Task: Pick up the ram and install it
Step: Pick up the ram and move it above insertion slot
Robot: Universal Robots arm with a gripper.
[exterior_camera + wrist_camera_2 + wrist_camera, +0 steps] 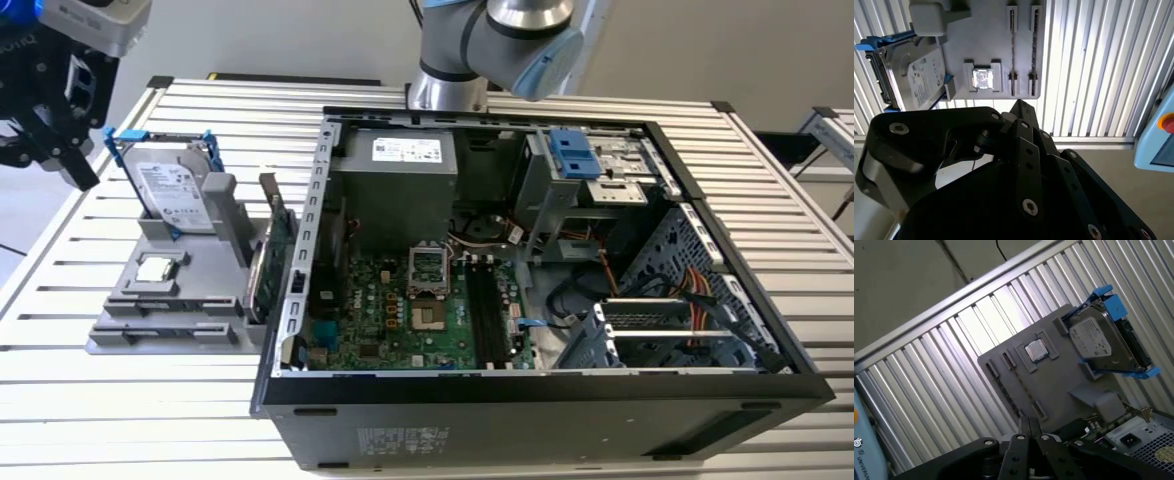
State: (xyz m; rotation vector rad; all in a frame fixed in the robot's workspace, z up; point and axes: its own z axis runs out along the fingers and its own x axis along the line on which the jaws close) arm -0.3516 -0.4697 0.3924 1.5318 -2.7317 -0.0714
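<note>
**Gripper held high, ram not yet lifted**

The step in hand, as I judge it, is the approach for the pick. In both wrist views the gripper (1025,426) has its fingers drawn together, with nothing seen between them. In the exterior view it hangs well above the slatted table (747,180), at about ten o'clock from the open computer case (534,420), and it touches nothing.

The ram (1012,42) stands on edge in a slot of the grey holder (984,40), and a second thin strip stands in the slot just beside it. In the exterior view the holder lies at nine o'clock from the case. The hard drive (174,195) stands at the holder's twelve o'clock end and the slots lie toward its six o'clock end. The long black sockets (483,315) on the motherboard lie toward the board's three o'clock end; I cannot tell whether they are filled.

A pick here would call for spread fingers squared to the stick's thin edge and a straight descent, since the neighbouring strip leaves little room.
</note>
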